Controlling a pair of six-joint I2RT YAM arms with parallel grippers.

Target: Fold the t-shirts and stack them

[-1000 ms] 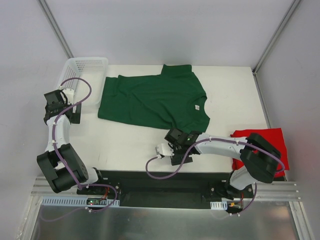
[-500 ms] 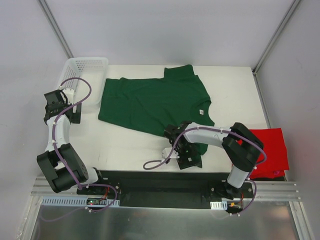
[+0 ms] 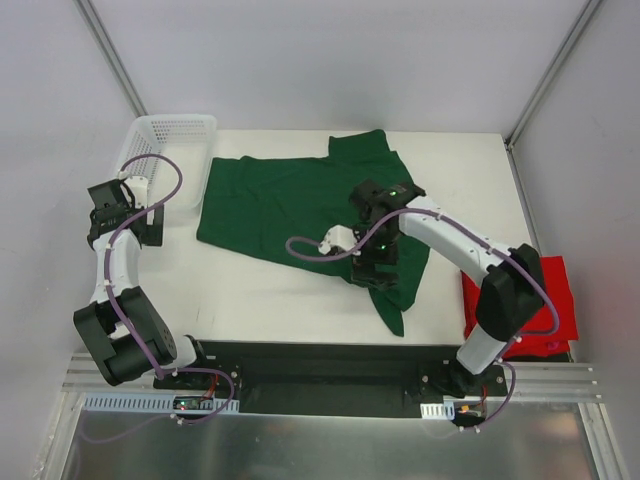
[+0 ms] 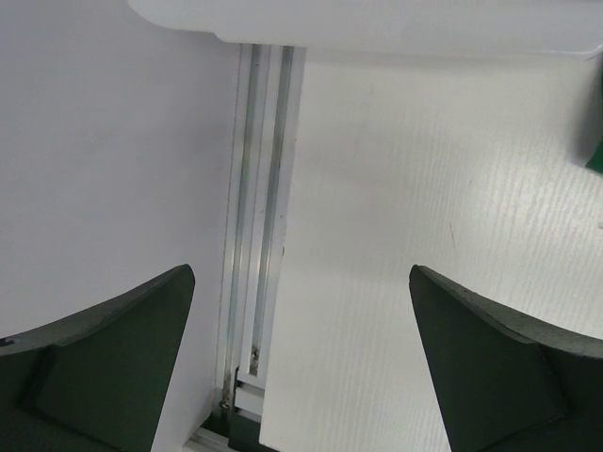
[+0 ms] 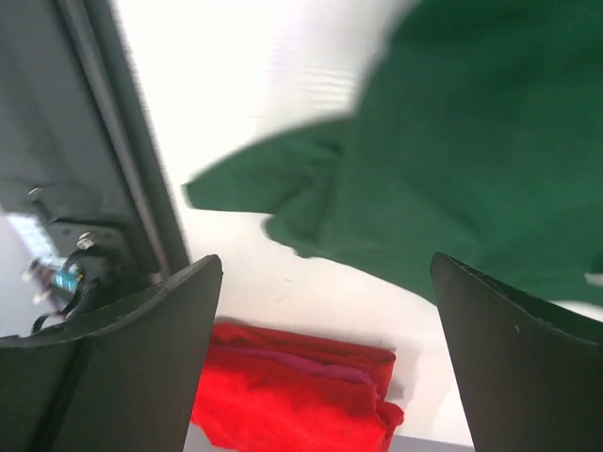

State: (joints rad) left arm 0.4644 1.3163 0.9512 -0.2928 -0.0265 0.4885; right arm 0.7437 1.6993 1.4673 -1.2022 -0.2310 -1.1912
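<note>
The dark green t-shirt (image 3: 285,205) lies spread out flat across the middle of the white table (image 3: 250,295), with one sleeve tip (image 3: 392,315) trailing toward the front edge. My right gripper (image 3: 372,266) hovers over the shirt's right part, open and holding nothing. In the right wrist view the right gripper (image 5: 325,273) frames bare table, with the green t-shirt (image 5: 471,160) beyond it and the folded red t-shirt (image 5: 301,395) below. The red t-shirt (image 3: 555,300) sits at the table's right edge. My left gripper (image 3: 125,215) is open over the table's left edge.
A white mesh basket (image 3: 170,145) stands at the back left corner, and its rim (image 4: 377,19) shows in the left wrist view. An aluminium rail (image 4: 256,235) runs along the table's left edge, between the left gripper (image 4: 300,282) fingers. Grey walls enclose the table.
My right arm rose higher over the green t-shirt. The shirt's right side shifted and a sleeve now points toward the front. The left arm stayed still.
</note>
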